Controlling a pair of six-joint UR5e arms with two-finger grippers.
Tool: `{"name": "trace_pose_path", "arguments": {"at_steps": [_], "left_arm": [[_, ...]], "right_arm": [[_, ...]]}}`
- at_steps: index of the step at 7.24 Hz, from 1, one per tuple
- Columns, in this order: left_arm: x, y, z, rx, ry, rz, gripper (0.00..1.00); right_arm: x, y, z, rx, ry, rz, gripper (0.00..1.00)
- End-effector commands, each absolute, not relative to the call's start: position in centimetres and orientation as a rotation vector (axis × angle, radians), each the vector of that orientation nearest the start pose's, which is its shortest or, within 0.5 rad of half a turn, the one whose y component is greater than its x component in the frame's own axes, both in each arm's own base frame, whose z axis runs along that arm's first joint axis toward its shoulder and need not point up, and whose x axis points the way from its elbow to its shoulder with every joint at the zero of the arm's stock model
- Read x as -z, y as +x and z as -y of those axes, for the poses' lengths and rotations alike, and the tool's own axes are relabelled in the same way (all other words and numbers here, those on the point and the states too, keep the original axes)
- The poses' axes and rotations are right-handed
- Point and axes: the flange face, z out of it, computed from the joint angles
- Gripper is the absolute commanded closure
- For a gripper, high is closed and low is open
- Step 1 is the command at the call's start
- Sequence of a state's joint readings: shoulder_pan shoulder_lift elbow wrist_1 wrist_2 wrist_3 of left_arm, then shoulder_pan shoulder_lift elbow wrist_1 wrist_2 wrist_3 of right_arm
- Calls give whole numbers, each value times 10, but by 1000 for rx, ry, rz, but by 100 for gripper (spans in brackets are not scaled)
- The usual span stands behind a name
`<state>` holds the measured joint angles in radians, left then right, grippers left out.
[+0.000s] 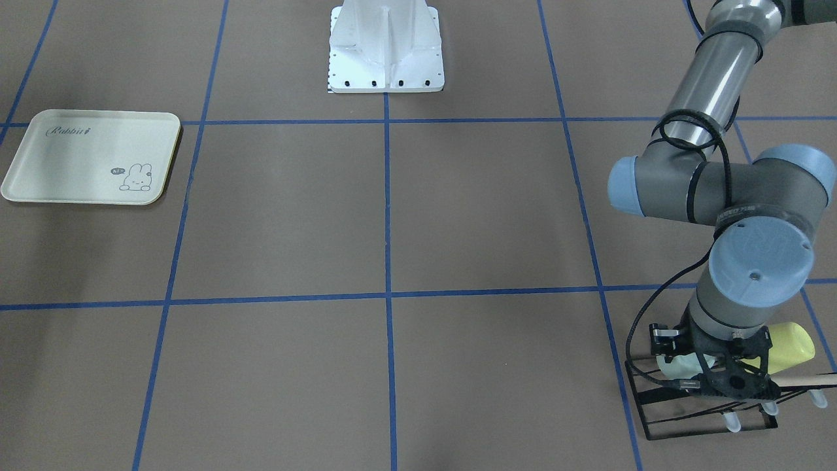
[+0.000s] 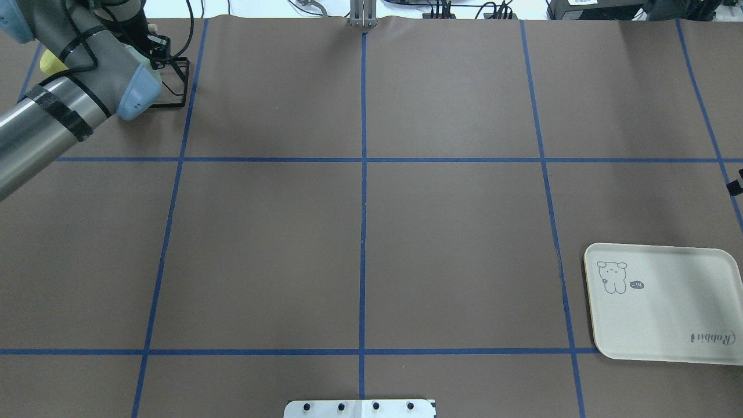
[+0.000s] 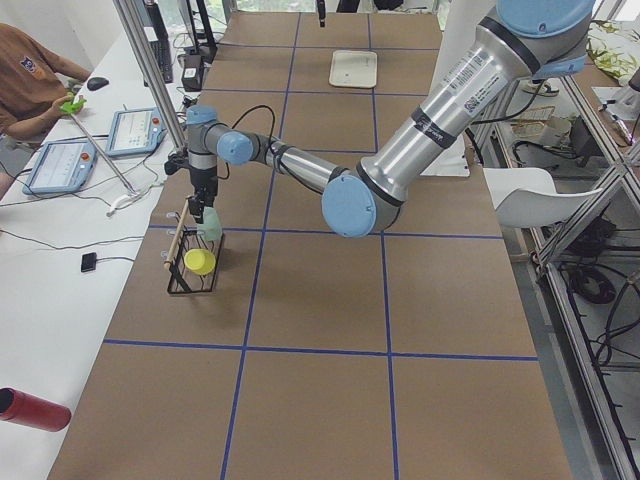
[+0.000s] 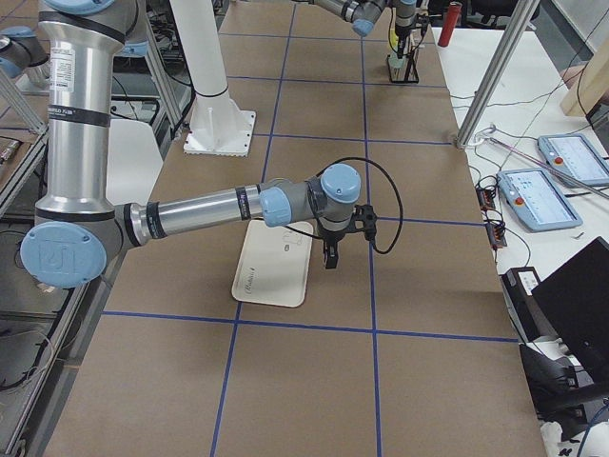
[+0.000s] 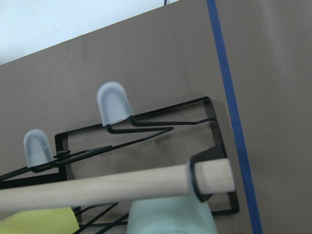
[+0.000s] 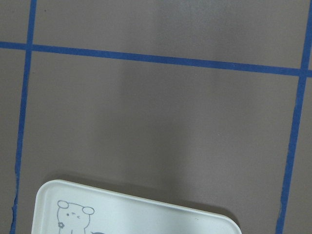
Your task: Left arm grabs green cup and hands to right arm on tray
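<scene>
The green cup [image 1: 677,366] sits in a black wire rack [image 1: 706,418] at the table's far left corner; it also shows at the bottom of the left wrist view [image 5: 170,219]. My left gripper [image 1: 716,383] reaches down right at the cup, and its wrist hides the fingers, so I cannot tell if it is open or shut. The cream tray [image 1: 91,157] lies bare on the robot's right [image 2: 667,307]. My right gripper [image 4: 328,263] hangs just beside the tray's edge; I cannot tell if it is open or shut.
A yellow-green cup [image 1: 792,347] lies in the same rack next to the green one. A wooden rod [image 5: 112,187] runs across the rack above both cups. The white robot base [image 1: 386,49] stands at mid table. An operator [image 3: 30,85] sits beyond the far edge.
</scene>
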<state>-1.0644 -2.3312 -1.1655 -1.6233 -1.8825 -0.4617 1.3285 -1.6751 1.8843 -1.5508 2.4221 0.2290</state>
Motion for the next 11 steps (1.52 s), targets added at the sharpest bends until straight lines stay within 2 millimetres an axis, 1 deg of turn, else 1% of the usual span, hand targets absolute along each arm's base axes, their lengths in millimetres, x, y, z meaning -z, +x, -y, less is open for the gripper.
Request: {"name": "trace_pose_path", "arguments": {"at_steps": [1, 2, 4, 5, 6, 7, 8, 9, 10, 11], "left_arm": [[-362, 257, 736, -111, 243, -454, 100], [-341, 244, 728, -141, 234, -440, 100], [-308, 230, 710, -139, 243, -447, 100], [-286, 222, 691, -137, 200, -470, 100], [-257, 217, 671, -141, 192, -528, 100], [-234, 216, 651, -142, 171, -610, 100], [-215, 216, 632, -54, 126, -709, 100], [-197, 216, 606, 31, 66, -823, 100], [-170, 208, 570, 51, 27, -947, 100], [-144, 204, 534, 75, -32, -1075, 100]], "right_arm": [[-544, -52, 453, 108, 10, 878, 0], [-540, -53, 457, 113, 20, 880, 0], [-535, -55, 460, 114, 25, 883, 0], [-530, -55, 460, 115, 28, 899, 0], [-524, -58, 466, 118, 32, 911, 0], [-506, -67, 479, 86, 31, 922, 0], [-474, -93, 495, 56, 23, 939, 0], [-442, -116, 509, 79, 63, 966, 0], [-428, -138, 523, 51, 47, 989, 0], [-395, -179, 537, 32, 15, 1027, 0]]}}
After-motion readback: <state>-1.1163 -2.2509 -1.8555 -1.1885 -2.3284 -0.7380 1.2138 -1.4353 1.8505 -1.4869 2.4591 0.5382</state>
